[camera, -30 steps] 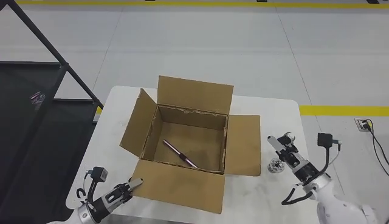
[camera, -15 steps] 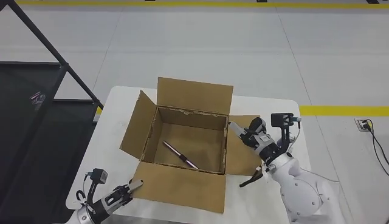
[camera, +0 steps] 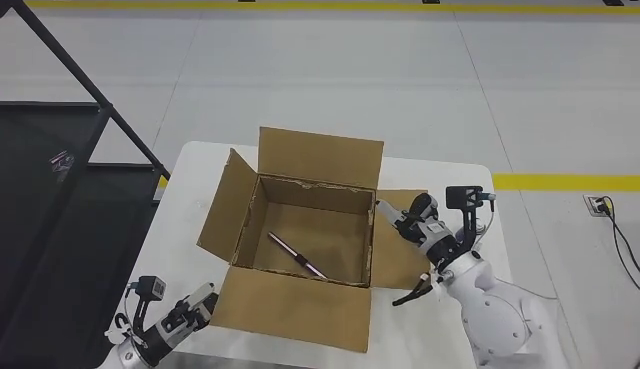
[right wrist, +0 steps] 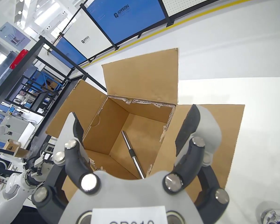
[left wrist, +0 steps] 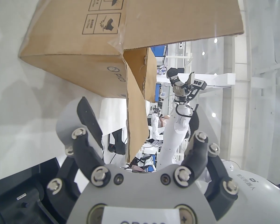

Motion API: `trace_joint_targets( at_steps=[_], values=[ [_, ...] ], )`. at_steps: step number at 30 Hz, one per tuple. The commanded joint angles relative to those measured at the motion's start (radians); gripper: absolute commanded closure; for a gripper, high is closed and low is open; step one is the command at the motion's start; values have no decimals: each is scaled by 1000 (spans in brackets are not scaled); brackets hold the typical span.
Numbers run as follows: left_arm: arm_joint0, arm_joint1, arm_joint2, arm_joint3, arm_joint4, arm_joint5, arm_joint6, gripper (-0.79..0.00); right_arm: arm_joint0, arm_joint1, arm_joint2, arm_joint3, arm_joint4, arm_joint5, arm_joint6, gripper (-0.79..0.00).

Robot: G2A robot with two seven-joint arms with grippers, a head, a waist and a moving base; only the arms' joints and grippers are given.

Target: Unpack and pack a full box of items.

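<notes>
Right gripper [right wrist: 133, 115] wide open, empty, at the rim of the box [camera: 320, 157] mid-frame | left gripper [left wrist: 138, 108] open, empty | I risk snagging the flap [camera: 400, 239] reaching for the rod [camera: 296, 254].

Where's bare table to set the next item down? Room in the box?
Free: white table left of the open brown cardboard box, plus the table's far-right corner. Box floor bare beside the thin metal rod. Crowded: right flap under the right gripper; front-left corner by the left gripper.
</notes>
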Motion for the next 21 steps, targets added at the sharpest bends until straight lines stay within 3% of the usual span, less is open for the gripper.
trace_joint_targets(
  at_steps=[1, 3, 7, 12, 17, 21],
  values=[
    [0, 0, 0, 0, 0, 0, 0, -785, 41, 1, -61, -19, -138, -1, 30, -785],
    [0, 0, 0, 0, 0, 0, 0, -785, 115, -3, -138, -16, -264, 31, 103, -785],
    [5, -5, -11, 2, -42, -17, 103, -785, 322, -26, -328, 65, -494, 118, 285, -785],
    [39, -10, -27, 9, -76, -81, 181, -785, 595, -86, -547, 303, -588, 174, 466, -785],
    [46, -14, -53, 44, -100, -109, 260, -785, 785, -172, -708, 575, -523, 227, 525, -785],
    [27, -14, -54, 83, -127, -74, 285, -785, 863, -251, -812, 756, -444, 276, 504, -785]
  ],
)
